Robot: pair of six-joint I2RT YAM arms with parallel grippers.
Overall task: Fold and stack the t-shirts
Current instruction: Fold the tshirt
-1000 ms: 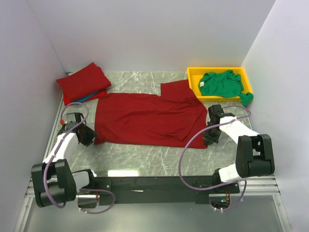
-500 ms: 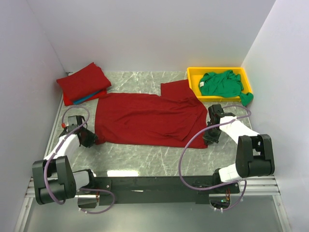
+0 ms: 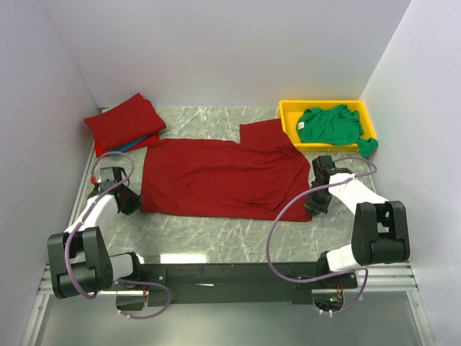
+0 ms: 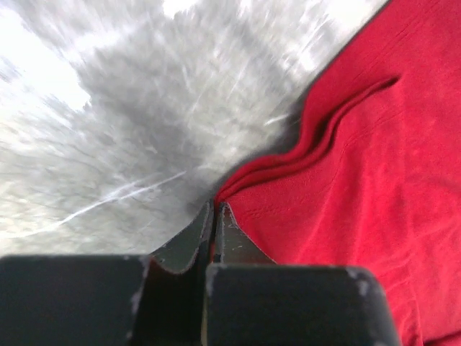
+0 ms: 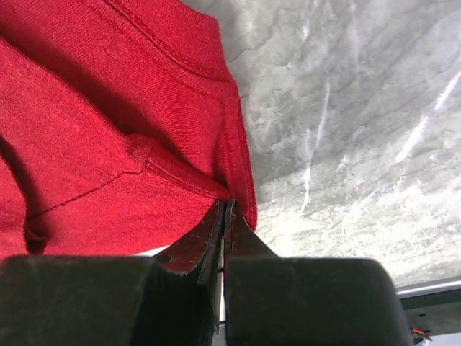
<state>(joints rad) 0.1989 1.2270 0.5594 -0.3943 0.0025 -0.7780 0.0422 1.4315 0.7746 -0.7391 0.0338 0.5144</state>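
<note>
A dark red t-shirt (image 3: 216, 176) lies spread across the middle of the marble table. My left gripper (image 3: 132, 204) is shut on its near left corner (image 4: 238, 184), the cloth edge pinched between the jaws. My right gripper (image 3: 311, 209) is shut on the shirt's near right corner (image 5: 238, 194). A folded dark red t-shirt (image 3: 122, 121) lies on top of a blue one (image 3: 133, 144) at the back left. A bright green t-shirt (image 3: 331, 124) lies crumpled in the yellow tray (image 3: 288, 109).
White walls close the table in on the left, back and right. The yellow tray stands at the back right corner. Bare marble (image 3: 216, 234) shows between the spread shirt and the arm bases.
The left gripper has moved a little left and back and closed on the shirt's near left corner. The right gripper has stayed shut on the right corner.
</note>
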